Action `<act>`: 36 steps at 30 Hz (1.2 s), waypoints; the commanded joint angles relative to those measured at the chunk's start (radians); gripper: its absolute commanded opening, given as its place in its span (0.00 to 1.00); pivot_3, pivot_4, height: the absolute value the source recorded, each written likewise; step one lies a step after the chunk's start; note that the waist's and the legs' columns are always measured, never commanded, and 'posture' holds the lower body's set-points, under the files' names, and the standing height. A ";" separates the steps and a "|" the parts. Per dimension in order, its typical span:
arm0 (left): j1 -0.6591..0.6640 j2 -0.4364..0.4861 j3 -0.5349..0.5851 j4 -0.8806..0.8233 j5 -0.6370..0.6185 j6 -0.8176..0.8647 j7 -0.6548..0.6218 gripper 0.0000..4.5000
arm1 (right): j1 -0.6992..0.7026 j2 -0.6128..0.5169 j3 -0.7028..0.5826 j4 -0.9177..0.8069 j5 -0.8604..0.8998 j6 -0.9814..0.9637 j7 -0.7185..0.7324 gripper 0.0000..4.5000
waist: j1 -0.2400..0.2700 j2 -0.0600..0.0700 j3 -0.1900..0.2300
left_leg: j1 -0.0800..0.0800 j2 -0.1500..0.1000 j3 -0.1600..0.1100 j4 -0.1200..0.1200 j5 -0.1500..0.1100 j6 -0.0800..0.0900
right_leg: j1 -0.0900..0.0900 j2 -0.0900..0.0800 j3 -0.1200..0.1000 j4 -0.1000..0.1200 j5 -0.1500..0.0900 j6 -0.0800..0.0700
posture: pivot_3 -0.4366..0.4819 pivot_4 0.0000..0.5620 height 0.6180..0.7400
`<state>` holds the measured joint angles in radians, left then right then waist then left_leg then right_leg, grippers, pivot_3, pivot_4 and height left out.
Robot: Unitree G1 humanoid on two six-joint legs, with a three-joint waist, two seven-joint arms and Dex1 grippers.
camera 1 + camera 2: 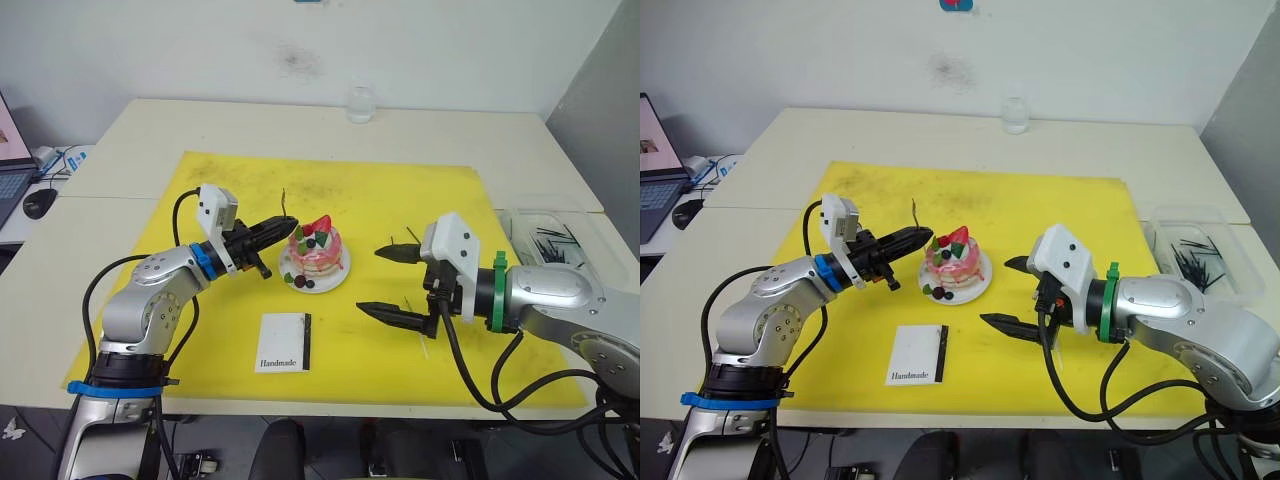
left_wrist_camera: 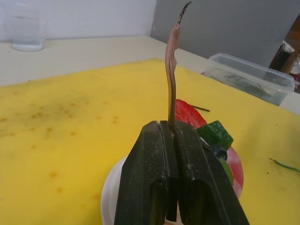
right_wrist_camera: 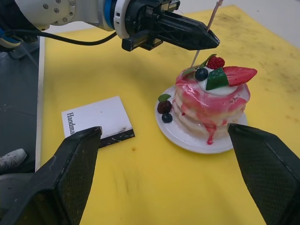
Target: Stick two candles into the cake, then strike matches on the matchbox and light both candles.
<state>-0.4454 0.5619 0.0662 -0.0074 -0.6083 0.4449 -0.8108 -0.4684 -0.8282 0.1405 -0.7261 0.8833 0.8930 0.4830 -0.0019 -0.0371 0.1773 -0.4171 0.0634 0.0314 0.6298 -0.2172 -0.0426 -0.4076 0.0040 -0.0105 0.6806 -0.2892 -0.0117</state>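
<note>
Left eye view: nearest us the matchbox (image 1: 285,343) lies flat on the yellow mat (image 1: 400,200), its black striking strip along the edge facing the right arm, untouched. Just beyond it, on our right, the right end effector (image 1: 392,284) hangs wide apart and empty above the mat, facing the cake from well clear of it. A thin pale stick (image 1: 425,349) lies on the mat under that arm; we cannot tell whether it is the second candle.

Further in, the pink cake (image 1: 316,252) sits on its white plate (image 1: 291,271) mid-mat. Our left end effector (image 1: 283,230) is pinched tight on a candle (image 2: 171,77) near its lower end, tips right at the cake's left edge, the candle rising upright above them with its dark wick on top. The right wrist view shows its lower end reaching down to the cake top beside the leaves.

We judge the candle light, slim and easily bent, already slightly curved, so the hold belongs low on the shaft and the push should run straight down. The cake looks soft enough to take it.

Beyond, at the counter's right edge, a clear plastic tray (image 1: 545,240) holds the dark matches (image 1: 552,243); farthest off stands a glass (image 1: 361,104).
</note>
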 commanded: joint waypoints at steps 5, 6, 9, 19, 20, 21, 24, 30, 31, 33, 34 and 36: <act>-0.016 -0.036 0.018 -0.037 0.007 0.006 -0.001 0.00 | -0.004 0.013 -0.031 -0.028 -0.013 0.010 0.020 0.99 | 0.000 0.000 0.000 | 0.000 0.000 0.000 0.000 0.000 0.000 | 0.000 0.000 0.000 0.000 0.000 0.000 | 0.48 0.27 1.00; -0.015 -0.032 0.024 -0.036 0.007 0.008 -0.005 0.00 | -0.001 0.011 -0.034 -0.026 -0.015 0.011 0.023 0.99 | 0.000 0.000 0.000 | 0.000 0.000 0.000 0.001 0.000 0.000 | 0.001 0.000 0.000 0.000 0.000 0.000 | 0.48 0.27 1.00; -0.019 -0.027 0.035 -0.037 0.007 0.014 -0.011 0.00 | 0.006 0.011 -0.038 -0.024 -0.021 0.010 0.030 0.99 | 0.000 0.000 0.000 | 0.000 0.000 0.000 0.001 0.000 0.000 | 0.001 0.001 0.000 0.000 0.000 0.001 | 0.48 0.27 1.00; -0.045 -0.024 0.056 -0.073 -0.028 0.073 -0.018 0.00 | 0.020 0.015 -0.037 -0.032 -0.035 0.014 0.036 0.99 | 0.000 0.000 0.000 | 0.000 0.000 0.000 0.001 0.000 0.000 | 0.001 0.001 0.000 0.001 0.001 0.001 | 0.48 0.27 1.00; -0.046 -0.025 0.057 -0.078 -0.029 0.077 -0.016 0.00 | 0.020 0.015 -0.038 -0.033 -0.035 0.015 0.037 0.99 | 0.000 0.000 0.000 | 0.000 0.000 0.000 0.001 0.000 0.000 | 0.001 0.001 0.000 0.001 0.001 0.001 | 0.48 0.27 1.00; -0.045 -0.026 0.058 -0.084 -0.030 0.081 -0.014 0.00 | 0.022 0.015 -0.039 -0.035 -0.036 0.016 0.038 0.99 | 0.000 0.000 0.000 | 0.000 0.000 0.000 0.001 0.000 0.000 | 0.001 0.001 0.000 0.001 0.001 0.001 | 0.48 0.27 1.00; -0.027 -0.016 0.043 -0.085 -0.003 0.062 -0.031 0.00 | 0.023 0.015 -0.040 -0.038 -0.038 0.019 0.040 0.99 | 0.000 0.000 0.000 | 0.000 -0.001 0.000 0.001 0.000 0.000 | 0.001 0.002 0.000 0.001 0.001 0.001 | 0.48 0.27 1.00; -0.018 -0.015 0.051 -0.070 0.016 0.046 -0.041 0.00 | 0.020 0.017 -0.042 -0.036 -0.043 0.027 0.044 0.99 | 0.000 0.000 0.000 | 0.001 0.000 -0.001 0.001 0.000 0.000 | 0.001 0.003 0.000 0.001 0.001 0.001 | 0.48 0.27 1.00; -0.016 -0.014 0.051 -0.070 0.019 0.044 -0.042 0.00 | 0.020 0.018 -0.042 -0.036 -0.044 0.027 0.044 0.99 | 0.000 0.000 0.000 | 0.001 0.000 0.000 0.001 0.000 0.000 | 0.001 0.003 0.000 0.001 0.001 0.001 | 0.48 0.27 1.00; -0.014 -0.016 0.051 -0.068 0.026 0.039 -0.043 0.00 | 0.019 0.020 -0.042 -0.034 -0.045 0.028 0.045 0.99 | 0.000 0.000 0.000 | 0.001 0.000 0.000 0.002 0.000 0.000 | 0.001 0.003 0.000 0.001 0.001 0.001 | 0.48 0.27 1.00; -0.013 -0.018 0.051 -0.064 0.031 0.032 -0.043 0.00 | 0.018 0.022 -0.040 -0.032 -0.046 0.028 0.045 0.99 | 0.000 0.000 0.000 | 0.001 0.000 0.000 0.002 0.000 0.000 | 0.001 0.003 0.000 0.001 0.001 0.001 | 0.48 0.27 1.00; -0.011 -0.023 0.048 -0.053 0.048 0.009 -0.041 0.00 | 0.014 0.026 -0.038 -0.030 -0.048 0.028 0.045 0.99 | 0.000 0.000 0.000 | 0.001 0.000 0.000 0.002 0.000 0.000 | 0.001 0.003 0.000 0.001 0.001 0.001 | 0.48 0.27 1.00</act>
<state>-0.4556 0.5349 0.1028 -0.0476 -0.5714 0.4865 -0.8446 -0.4440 -0.8056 0.1365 -0.7379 0.8428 0.9273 0.5221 -0.0020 -0.0372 0.1771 -0.4164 0.0631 0.0309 0.6317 -0.2172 -0.0425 -0.4068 0.0070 -0.0106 0.6819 -0.2884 -0.0112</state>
